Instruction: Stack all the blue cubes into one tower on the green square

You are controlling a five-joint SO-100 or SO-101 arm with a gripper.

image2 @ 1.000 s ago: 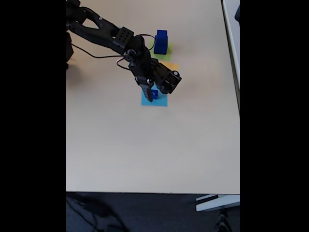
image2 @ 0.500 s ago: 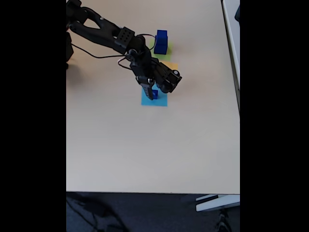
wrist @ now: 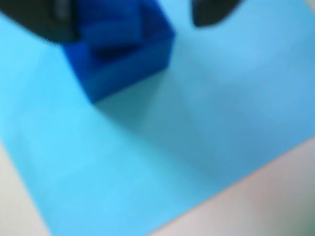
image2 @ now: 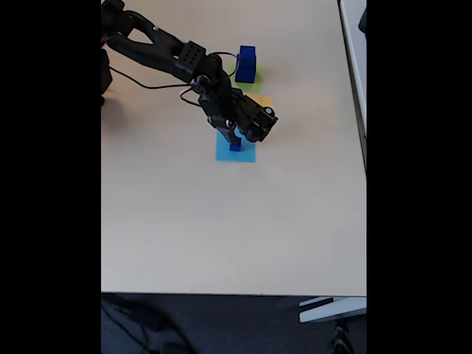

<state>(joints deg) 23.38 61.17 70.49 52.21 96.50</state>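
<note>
A small dark-blue cube (image2: 235, 146) sits on the flat light-blue square (image2: 237, 153) near the table's middle. In the wrist view this blue cube (wrist: 123, 54) lies at the top left of the light-blue sheet (wrist: 147, 147). My gripper (image2: 234, 138) hangs right over it, closing. One dark finger (wrist: 44, 19) overlaps the cube's left side, and the other finger (wrist: 211, 12) stands apart from its right edge. Farther back, a larger blue cube stack (image2: 246, 63) stands on the green square (image2: 256, 78).
An orange square (image2: 261, 99) lies between the green and light-blue patches, partly under the arm. The arm (image2: 158, 51) and its cable reach in from the top left. Bare beige table (image2: 221, 228) stretches toward the front edge.
The gripper has shifted slightly up in the fixed view, so more of the small cube shows below its fingers. The cube stays on the light-blue square.
</note>
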